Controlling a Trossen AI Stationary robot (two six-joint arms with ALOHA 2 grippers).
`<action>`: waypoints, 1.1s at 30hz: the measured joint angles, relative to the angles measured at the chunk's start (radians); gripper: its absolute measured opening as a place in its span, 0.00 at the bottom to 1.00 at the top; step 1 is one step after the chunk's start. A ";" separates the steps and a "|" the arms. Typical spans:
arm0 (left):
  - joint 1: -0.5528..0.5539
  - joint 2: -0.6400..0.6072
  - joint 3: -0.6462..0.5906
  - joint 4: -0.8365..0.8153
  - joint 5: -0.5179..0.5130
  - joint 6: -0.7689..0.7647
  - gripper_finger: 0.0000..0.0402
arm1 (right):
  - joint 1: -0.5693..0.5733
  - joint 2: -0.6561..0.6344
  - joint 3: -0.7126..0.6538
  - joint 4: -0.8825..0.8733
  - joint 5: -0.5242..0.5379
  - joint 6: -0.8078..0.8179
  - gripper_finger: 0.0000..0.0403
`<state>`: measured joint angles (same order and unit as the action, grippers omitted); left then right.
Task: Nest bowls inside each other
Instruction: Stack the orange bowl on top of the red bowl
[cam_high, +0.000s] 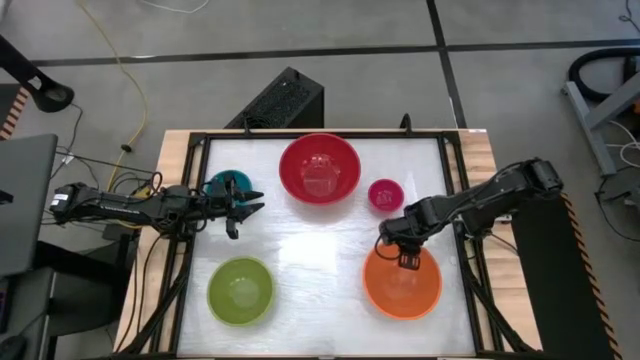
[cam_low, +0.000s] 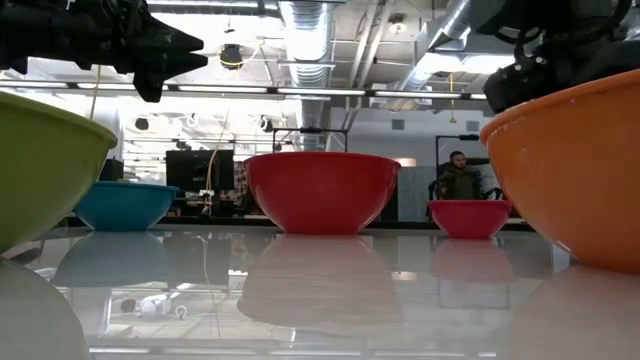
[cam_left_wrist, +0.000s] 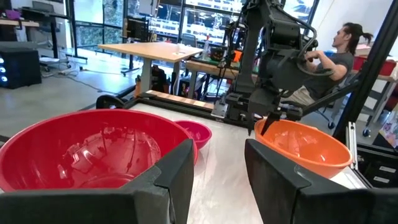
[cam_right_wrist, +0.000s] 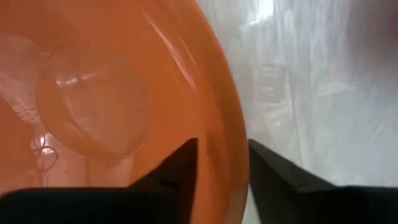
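Observation:
Five bowls stand upright on the white table. The red bowl (cam_high: 318, 168) is far centre, the small pink bowl (cam_high: 385, 194) to its right, the teal bowl (cam_high: 228, 183) far left, the green bowl (cam_high: 240, 290) near left and the orange bowl (cam_high: 402, 282) near right. My right gripper (cam_high: 400, 252) points down at the orange bowl's far rim and is closing on it. My left gripper (cam_high: 245, 205) hovers level and open beside the teal bowl, above the table, with nothing between its fingers (cam_left_wrist: 177, 174). My right gripper is astride the orange bowl's rim (cam_right_wrist: 239, 155) on the bowl's far side, one finger (cam_right_wrist: 183, 165) inside the bowl and the other outside. The fingers come from above, pointing down. The bowl stands upright with its base on the table.
A black frame (cam_high: 200, 140) runs round the table's edge. Bare table lies between the green and orange bowls and in the middle. A person (cam_left_wrist: 339, 50) sits beyond the table's right side.

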<state>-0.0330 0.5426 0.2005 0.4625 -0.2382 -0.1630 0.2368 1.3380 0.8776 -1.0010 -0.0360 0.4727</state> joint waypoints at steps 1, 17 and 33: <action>0.000 0.000 0.000 0.000 0.000 -0.002 0.33 | -0.006 -0.001 0.000 -0.005 -0.005 -0.003 0.25; 0.000 0.000 0.000 0.000 0.010 -0.016 0.33 | -0.211 -0.007 0.308 -0.030 -0.099 -0.169 0.05; 0.000 0.000 0.000 0.004 0.016 -0.025 0.33 | -0.682 0.104 0.527 0.347 -0.118 -0.287 0.05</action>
<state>-0.0333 0.5423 0.2005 0.4664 -0.2222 -0.1879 -0.4453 1.4424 1.4048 -0.6538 -0.1544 0.1859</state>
